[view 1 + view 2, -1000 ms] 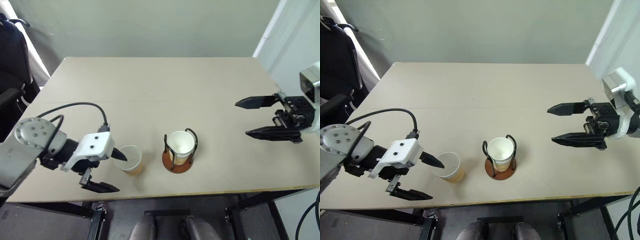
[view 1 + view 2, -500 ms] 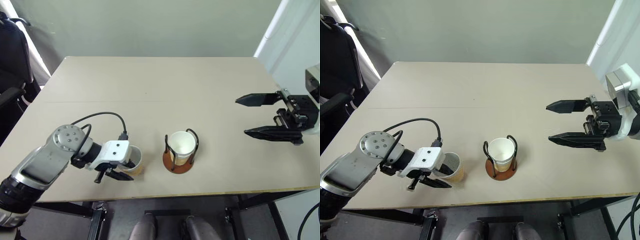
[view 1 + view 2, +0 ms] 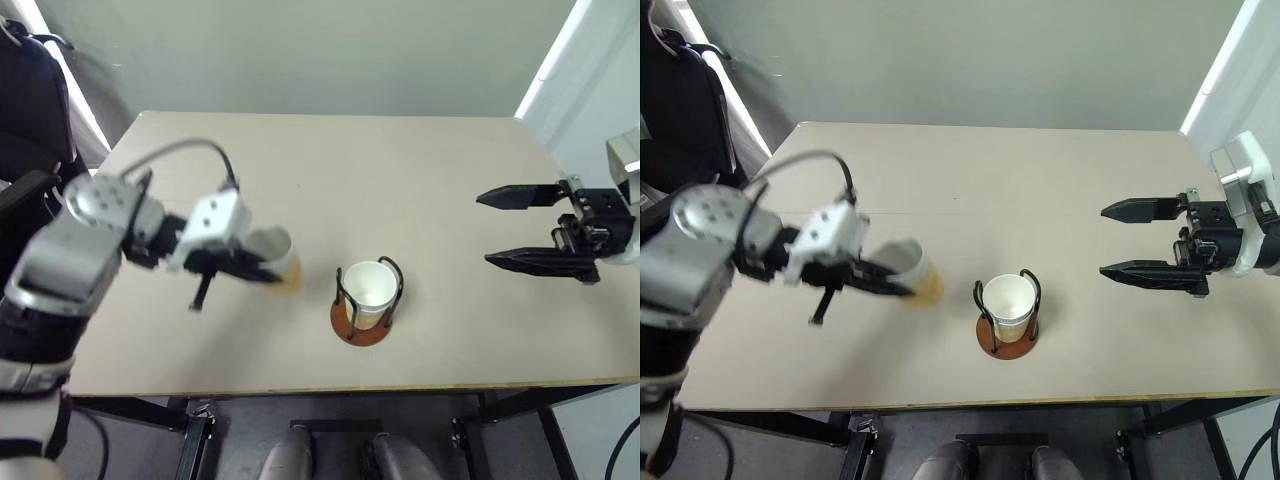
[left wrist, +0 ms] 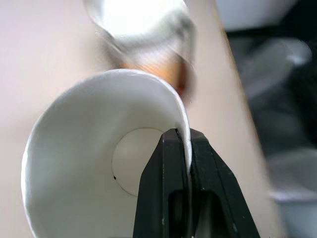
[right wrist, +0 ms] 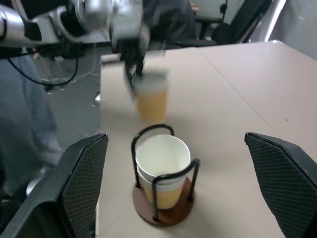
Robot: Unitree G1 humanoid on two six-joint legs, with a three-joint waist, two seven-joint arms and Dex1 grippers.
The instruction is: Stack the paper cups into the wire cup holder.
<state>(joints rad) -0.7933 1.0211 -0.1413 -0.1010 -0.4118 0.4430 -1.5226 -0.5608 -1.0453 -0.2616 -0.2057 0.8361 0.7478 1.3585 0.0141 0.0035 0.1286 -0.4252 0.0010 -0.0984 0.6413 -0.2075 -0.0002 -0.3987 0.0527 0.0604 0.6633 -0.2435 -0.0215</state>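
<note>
Left gripper (image 3: 262, 272) was clamped on a tan-yellow paper cup's (image 3: 280, 262) rim; black-wire, brown-based cup holder (image 3: 366, 300), already holding cups, lay at its four o'clock. Right gripper (image 3: 515, 228) stood apart, farther off.

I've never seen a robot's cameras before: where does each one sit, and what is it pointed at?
Left and right eye views: head, looking down on the table; both arms show.
Left wrist view: along the left gripper, fingers pinching a paper cup wall.
Right wrist view: between open right fingers, facing the wire cup holder.
All share that holder.
</note>
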